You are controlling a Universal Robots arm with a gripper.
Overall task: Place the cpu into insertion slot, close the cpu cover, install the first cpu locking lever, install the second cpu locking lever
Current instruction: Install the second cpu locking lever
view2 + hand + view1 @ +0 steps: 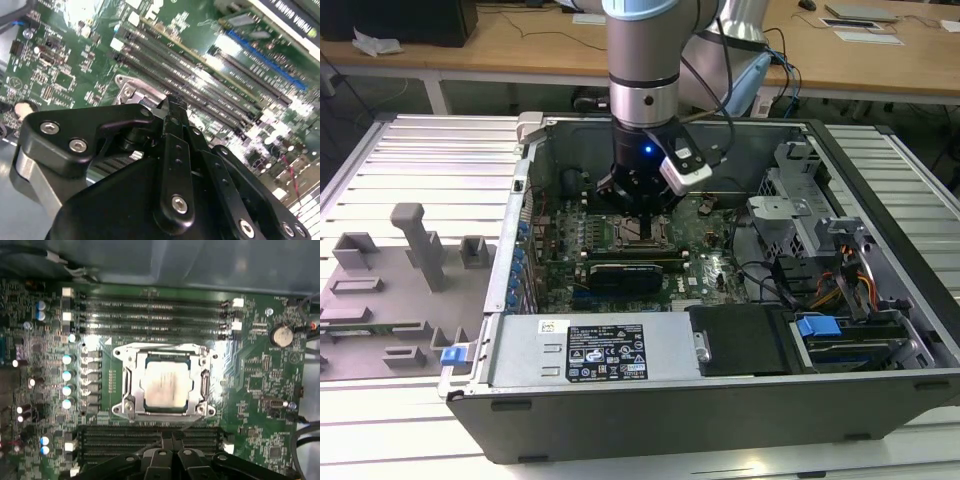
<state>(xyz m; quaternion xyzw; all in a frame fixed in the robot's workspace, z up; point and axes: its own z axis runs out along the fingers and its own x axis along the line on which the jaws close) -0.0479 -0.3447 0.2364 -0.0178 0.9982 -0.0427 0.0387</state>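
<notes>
The cpu (162, 385), silver top up, lies flat in the insertion slot (204, 384) on the green board. The cpu cover (165, 351), a silver frame plate, lies down around it with the chip showing through its window. My gripper (172, 452) is shut with nothing between its fingers, just off the socket's edge by a bank of memory slots. In the second wrist view the gripper (172, 105) points at a silver corner of the socket frame (131, 91). In the exterior view the gripper (638, 205) hangs inside the open computer case, right above the socket (641, 233).
Long memory slots (150, 310) run on both sides of the socket. A black graphics card (625, 270) lies nearer the camera, then the power supply (590, 350). Case walls (520, 200), a drive cage (790, 210) and cables (840, 270) hem the arm in. Grey fixtures (420, 245) stand outside.
</notes>
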